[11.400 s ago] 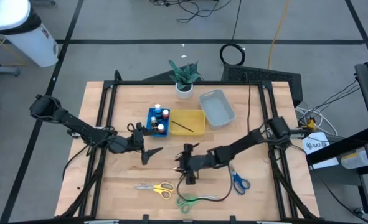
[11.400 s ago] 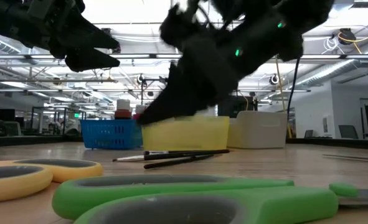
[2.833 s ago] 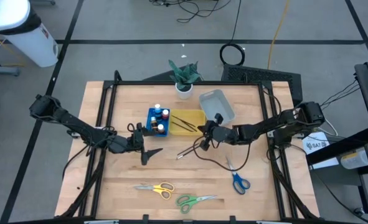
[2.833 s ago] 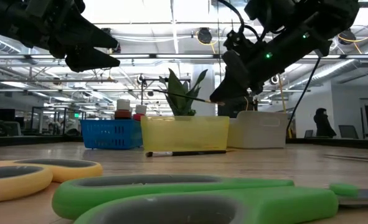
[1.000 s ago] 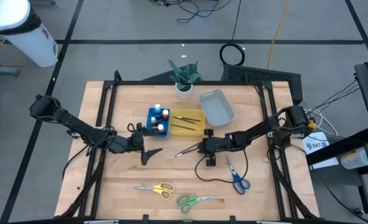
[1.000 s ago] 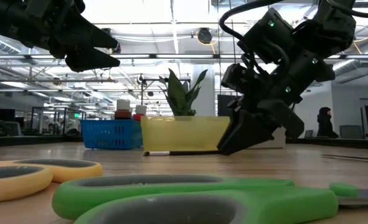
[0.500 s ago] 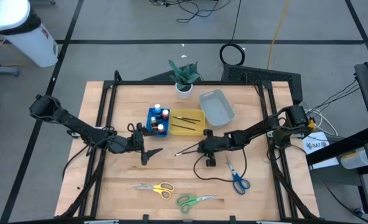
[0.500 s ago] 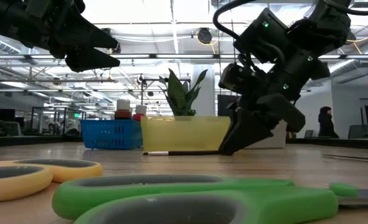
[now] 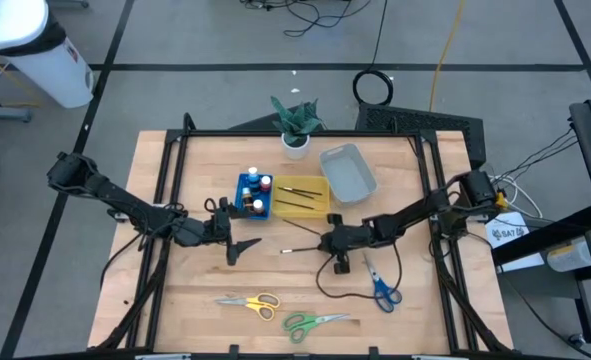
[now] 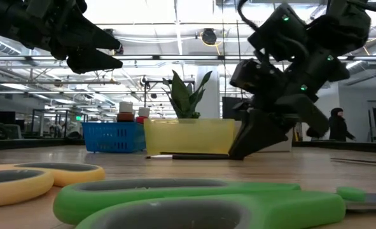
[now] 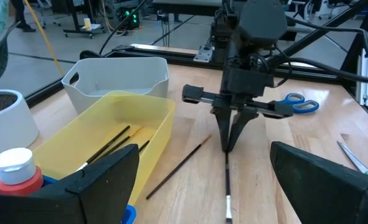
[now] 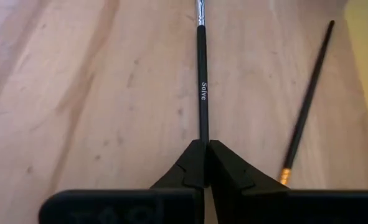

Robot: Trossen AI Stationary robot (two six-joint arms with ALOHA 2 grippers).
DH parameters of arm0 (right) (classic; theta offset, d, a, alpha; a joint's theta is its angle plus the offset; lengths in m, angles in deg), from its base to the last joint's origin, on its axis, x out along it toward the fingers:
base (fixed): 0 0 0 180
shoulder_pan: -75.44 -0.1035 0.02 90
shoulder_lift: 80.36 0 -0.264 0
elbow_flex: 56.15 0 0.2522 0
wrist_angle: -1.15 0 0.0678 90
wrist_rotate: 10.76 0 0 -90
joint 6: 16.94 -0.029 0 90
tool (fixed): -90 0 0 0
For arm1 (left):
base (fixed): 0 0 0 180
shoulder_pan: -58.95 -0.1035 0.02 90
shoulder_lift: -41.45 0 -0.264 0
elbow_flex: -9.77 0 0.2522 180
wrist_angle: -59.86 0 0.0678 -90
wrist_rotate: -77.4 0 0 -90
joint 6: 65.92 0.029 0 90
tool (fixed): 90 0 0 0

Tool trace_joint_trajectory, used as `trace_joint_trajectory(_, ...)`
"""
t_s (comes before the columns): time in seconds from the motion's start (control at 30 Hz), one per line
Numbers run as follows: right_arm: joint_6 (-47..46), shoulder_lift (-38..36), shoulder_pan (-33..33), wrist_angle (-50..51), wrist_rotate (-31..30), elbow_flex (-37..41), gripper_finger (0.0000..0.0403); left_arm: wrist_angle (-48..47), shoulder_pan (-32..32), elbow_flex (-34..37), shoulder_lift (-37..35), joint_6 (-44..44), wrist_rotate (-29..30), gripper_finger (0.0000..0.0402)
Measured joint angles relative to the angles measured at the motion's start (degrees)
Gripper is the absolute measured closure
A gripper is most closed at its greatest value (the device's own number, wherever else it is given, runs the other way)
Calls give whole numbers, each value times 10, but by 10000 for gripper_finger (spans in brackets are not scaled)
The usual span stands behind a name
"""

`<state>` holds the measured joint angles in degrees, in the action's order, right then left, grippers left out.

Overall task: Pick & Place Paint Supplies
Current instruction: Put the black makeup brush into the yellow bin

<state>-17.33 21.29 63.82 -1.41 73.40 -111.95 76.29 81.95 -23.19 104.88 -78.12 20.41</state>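
My right gripper [image 9: 325, 244] is low at the table's middle, shut on a thin dark brush [image 9: 300, 249] that lies flat on the wood. A second loose brush [image 12: 308, 106] lies on the wood beside it, toward the yellow tray [image 9: 302, 196], which holds more brushes [image 11: 112, 144]. Small paint bottles [image 9: 259, 186] stand in the blue tray [image 9: 241, 195]. Yellow scissors [image 9: 250, 301], green scissors [image 9: 310, 322] and blue scissors [image 9: 380, 287] lie near the front edge. My left gripper [image 9: 237, 246] hovers open left of the middle, above the table and touching nothing. My right gripper pinches the brush's handle end [image 12: 203, 135] between its two fingertips [image 12: 190, 163]. The fingers slant down from the table's right side and lie along the brush. The brush rests flat on the wood, its bristle end [image 9: 282, 251] pointing toward the table's left.
A grey tray [image 9: 348, 172] stands right of the yellow one, and a potted plant [image 9: 296, 125] at the far edge. A dark cable [image 9: 360, 288] loops over the wood below my right arm. Bare wood lies between the trays and the scissors.
My right gripper has shut on the brush's handle end, staying low at the table's middle. The brush has swung a little on the wood and now lies nearly straight left to right.
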Motion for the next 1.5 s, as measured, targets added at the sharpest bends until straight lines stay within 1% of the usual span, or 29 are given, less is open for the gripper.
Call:
trace_joint_trajectory(0.1, 0, -7, -8, -23, 1, 1, 401, 0, 0, 0, 0, 0, 0, 25)
trace_joint_trajectory(0.23, 2, -31, -18, -27, 4, 3, 402, -1, 0, 0, 0, 0, 0, 25)
trace_joint_trajectory(0.4, 11, -63, -29, -39, -20, 2, 402, -1, 0, 0, 0, 0, 0, 25)
trace_joint_trajectory(0.53, 11, -90, -31, -45, -54, 2, 403, 0, 0, 0, 0, 0, 0, 25)
trace_joint_trajectory(0.6, 9, -106, -27, -40, -82, 1, 403, -1, 0, 0, 0, 0, 0, 25)
trace_joint_trajectory(0.7, -1, -129, -15, -43, -123, 1, 403, -1, 0, 0, 0, -1, 0, 25)
trace_joint_trajectory(0.8, -19, -148, 4, -43, -176, 1, 403, 0, 0, 0, 0, -1, 0, 25)
trace_joint_trajectory(0.83, -23, -151, 14, -45, -184, 1, 403, 0, 0, 0, 0, -1, 0, 25)
trace_joint_trajectory(1.07, -52, -141, 90, -38, -179, 0, 402, 0, 0, 0, 0, -1, -1, 25)
trace_joint_trajectory(1.2, -54, -138, 112, -36, -178, 1, 399, -1, 0, 0, 0, -1, -1, 25)
trace_joint_trajectory(1.5, -54, -139, 116, -48, -179, 0, 334, -1, 0, 0, 0, -1, -1, 25)
